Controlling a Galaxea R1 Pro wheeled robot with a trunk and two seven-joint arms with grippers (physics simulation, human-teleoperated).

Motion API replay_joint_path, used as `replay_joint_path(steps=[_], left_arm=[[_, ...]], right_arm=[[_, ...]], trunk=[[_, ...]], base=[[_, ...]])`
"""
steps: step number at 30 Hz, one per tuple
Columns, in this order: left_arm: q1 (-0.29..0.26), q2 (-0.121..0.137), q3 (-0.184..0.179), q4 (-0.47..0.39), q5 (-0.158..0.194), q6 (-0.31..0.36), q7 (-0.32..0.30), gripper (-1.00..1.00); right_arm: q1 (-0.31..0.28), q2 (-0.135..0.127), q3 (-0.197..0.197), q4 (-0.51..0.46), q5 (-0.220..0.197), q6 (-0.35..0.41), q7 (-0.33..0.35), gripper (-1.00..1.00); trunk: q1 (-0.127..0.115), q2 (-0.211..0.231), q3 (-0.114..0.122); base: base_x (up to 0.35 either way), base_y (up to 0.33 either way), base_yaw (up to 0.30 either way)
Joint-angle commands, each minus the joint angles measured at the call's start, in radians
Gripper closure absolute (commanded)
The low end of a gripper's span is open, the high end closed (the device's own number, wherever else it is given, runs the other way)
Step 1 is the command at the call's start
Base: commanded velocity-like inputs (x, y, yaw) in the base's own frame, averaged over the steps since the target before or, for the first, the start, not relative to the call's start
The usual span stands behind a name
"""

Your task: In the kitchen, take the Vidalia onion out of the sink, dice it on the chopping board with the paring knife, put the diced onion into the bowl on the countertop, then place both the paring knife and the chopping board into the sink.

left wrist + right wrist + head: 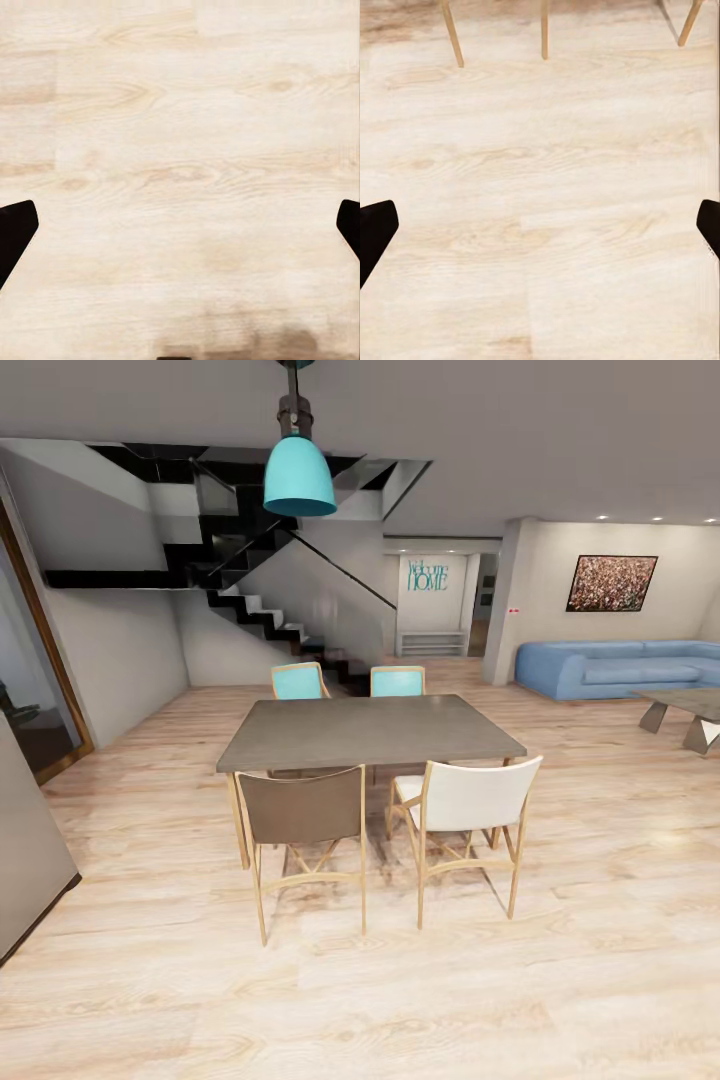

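Note:
I am in the dining area, and the sink, onion, chopping board, paring knife, bowl and countertop are out of view. My left gripper (180, 229) hangs open over bare light wood floor (180, 112), its dark fingertips (15, 232) far apart with nothing between them. My right gripper (540, 232) is open too, above the same floor (540, 187), with thin wooden chair legs (544, 30) beyond it.
A grey dining table (365, 730) stands straight ahead with a brown chair (305, 810) and a white chair (475, 800) on my side and two teal chairs (300, 682) behind. A teal lamp (298, 475) hangs above. A staircase (270, 615) rises at the back left, a blue sofa (615, 665) sits at right.

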Motion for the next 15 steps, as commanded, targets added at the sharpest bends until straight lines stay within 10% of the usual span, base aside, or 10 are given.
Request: replay_joint_path(steps=[1, 15], left_arm=[[0.0, 0.0, 0.0, 0.001, 0.002, -0.003, 0.0, -1.0], [0.0, 0.007, -0.001, 0.051, 0.004, -0.004, -0.001, -1.0]], right_arm=[[0.0, 0.0, 0.0, -0.005, -0.001, -0.004, -0.002, -1.0], [0.0, 0.003, -0.001, 0.031, -0.001, -0.008, -0.016, -1.0]], trunk=[[0.0, 0.0, -0.001], [0.0, 0.0, -0.001]], base=[[0.0, 0.0, 0.0], [0.0, 0.0, 0.079]])
